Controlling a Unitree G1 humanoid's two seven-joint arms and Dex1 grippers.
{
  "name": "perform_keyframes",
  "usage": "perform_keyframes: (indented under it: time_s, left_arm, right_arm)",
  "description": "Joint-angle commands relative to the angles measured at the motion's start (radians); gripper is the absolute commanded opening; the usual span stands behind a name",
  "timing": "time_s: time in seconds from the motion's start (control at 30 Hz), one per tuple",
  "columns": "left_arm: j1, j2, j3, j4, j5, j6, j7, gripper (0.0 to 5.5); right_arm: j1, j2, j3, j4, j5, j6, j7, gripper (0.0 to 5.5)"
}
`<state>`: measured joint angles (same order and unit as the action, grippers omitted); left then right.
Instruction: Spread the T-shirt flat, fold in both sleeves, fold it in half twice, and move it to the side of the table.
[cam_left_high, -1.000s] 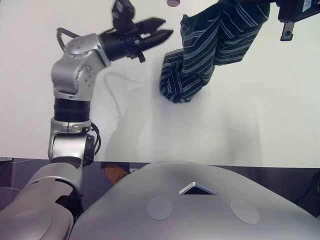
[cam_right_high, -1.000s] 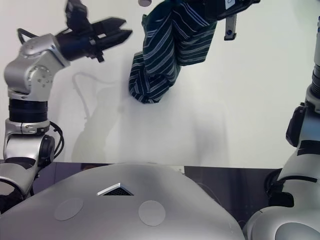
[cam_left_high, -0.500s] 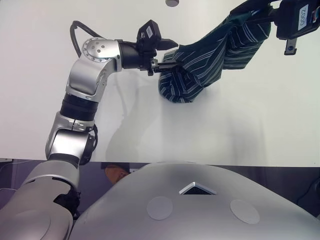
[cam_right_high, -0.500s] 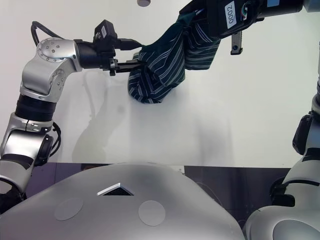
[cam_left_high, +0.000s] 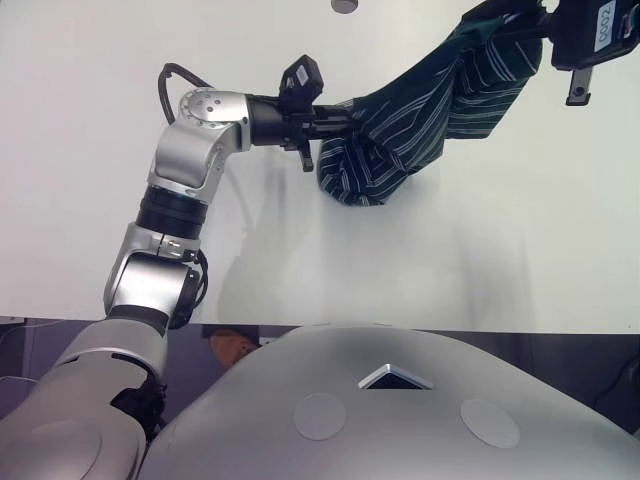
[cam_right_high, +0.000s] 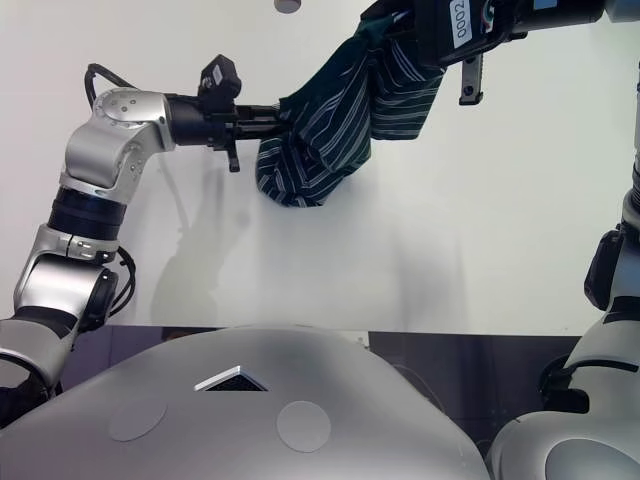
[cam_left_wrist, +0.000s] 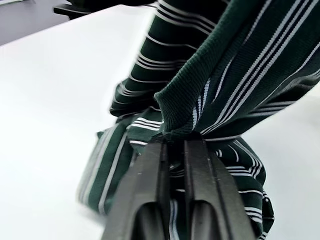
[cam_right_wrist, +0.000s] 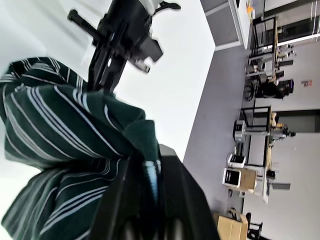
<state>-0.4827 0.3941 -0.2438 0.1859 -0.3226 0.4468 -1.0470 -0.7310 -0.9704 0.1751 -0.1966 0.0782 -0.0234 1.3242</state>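
T-shirt (cam_left_high: 395, 135), dark green with pale stripes: bunched, not spread. It is held up between two claws over the far part of the white table (cam_left_high: 90, 120). Whether its lowest folds are rested on the surface cannot be told.
Left claw (cam_left_wrist: 172, 144): pinched fully closed on a hemmed edge at the cloth's left side.
Right claw (cam_right_high: 408, 22): closed on the cloth's upper end, which is raised higher.

Bright, even light from above on the white worktop (cam_left_high: 480, 260).
Only a faint, soft-edged shadow lies under the hanging T-shirt (cam_left_high: 400, 140); in the wrist views the worktop washes out to near-white, while the room (cam_right_wrist: 250, 150) beyond it is dimmer.
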Motion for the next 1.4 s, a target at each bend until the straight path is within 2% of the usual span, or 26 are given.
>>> perform_keyframes:
  time_s: [0.03, 0.13, 0.27, 0.4, 0.6, 0.67, 0.73, 0.87, 0.93, 1.0, 1.07, 1.17, 1.23, 1.3, 1.4]
  left_arm:
    - [-0.155, 0.022, 0.152, 0.091, -0.071, 0.016, 0.017, 0.00]
    - [-0.322, 0.028, 0.233, 0.249, -0.062, -0.027, 0.066, 0.00]
    - [-0.640, 0.059, 0.198, 0.577, 0.118, -0.176, 0.188, 0.00]
    - [-0.914, 0.075, 0.165, 0.937, 0.272, -0.341, 0.355, 0.00]
    - [-1.086, 0.099, 0.227, 1.122, 0.332, -0.463, 0.578, 0.00]
    - [-1.099, 0.103, 0.246, 1.134, 0.334, -0.472, 0.578, 0.00]
    - [-1.082, 0.110, 0.246, 1.135, 0.341, -0.462, 0.476, 0.00]
    - [-0.975, 0.175, 0.210, 1.068, 0.333, -0.451, 0.020, 0.00]
    - [-0.895, 0.224, 0.199, 0.961, 0.291, -0.394, -0.232, 0.00]
    - [-0.743, 0.301, 0.181, 0.712, 0.228, -0.263, -0.433, 0.00]
    - [-0.510, 0.415, 0.164, 0.314, 0.121, -0.059, -0.544, 0.00]
    - [-0.202, 0.495, 0.177, -0.167, 0.010, 0.168, -0.532, 0.00]
    - [-0.027, 0.498, 0.153, -0.359, 0.034, 0.203, -0.473, 0.00]
    - [0.147, 0.479, 0.079, -0.471, 0.161, 0.157, -0.371, 0.00]
    - [0.371, 0.505, -0.031, -0.546, 0.367, 0.043, -0.251, 0.00]
  right_arm:
    - [-0.038, 0.058, -0.011, 0.152, -0.036, -0.033, -0.081, 0.03]
    - [-0.192, 0.168, -0.006, 0.391, -0.108, -0.087, -0.228, 0.03]
    - [-0.493, 0.306, 0.070, 0.832, -0.301, -0.206, -0.460, 0.03]
    - [-0.758, 0.394, 0.145, 1.255, -0.474, -0.306, -0.760, 0.03]
    - [-0.904, 0.420, 0.238, 1.504, -0.665, -0.301, -1.175, 0.02]
    - [-0.901, 0.413, 0.244, 1.523, -0.681, -0.316, -1.198, 0.02]
    - [-0.861, 0.402, 0.261, 1.519, -0.694, -0.395, -1.120, 0.02]
    - [-0.723, 0.345, 0.271, 1.435, -0.637, -0.633, -0.840, 0.02]
    - [-0.621, 0.288, 0.248, 1.320, -0.537, -0.727, -0.626, 0.02]
    - [-0.445, 0.186, 0.216, 1.010, -0.310, -0.658, -0.347, 0.02]
    - [-0.192, 0.020, 0.207, 0.544, -0.047, -0.435, -0.126, 0.02]
    - [0.173, -0.228, 0.248, 0.023, 0.171, -0.186, -0.044, 0.02]
    - [0.361, -0.306, 0.282, -0.149, 0.181, -0.105, -0.062, 0.02]
    - [0.515, -0.303, 0.311, -0.188, 0.047, -0.073, -0.103, 0.02]
    - [0.691, -0.233, 0.346, -0.206, -0.123, 0.034, -0.226, 0.02]
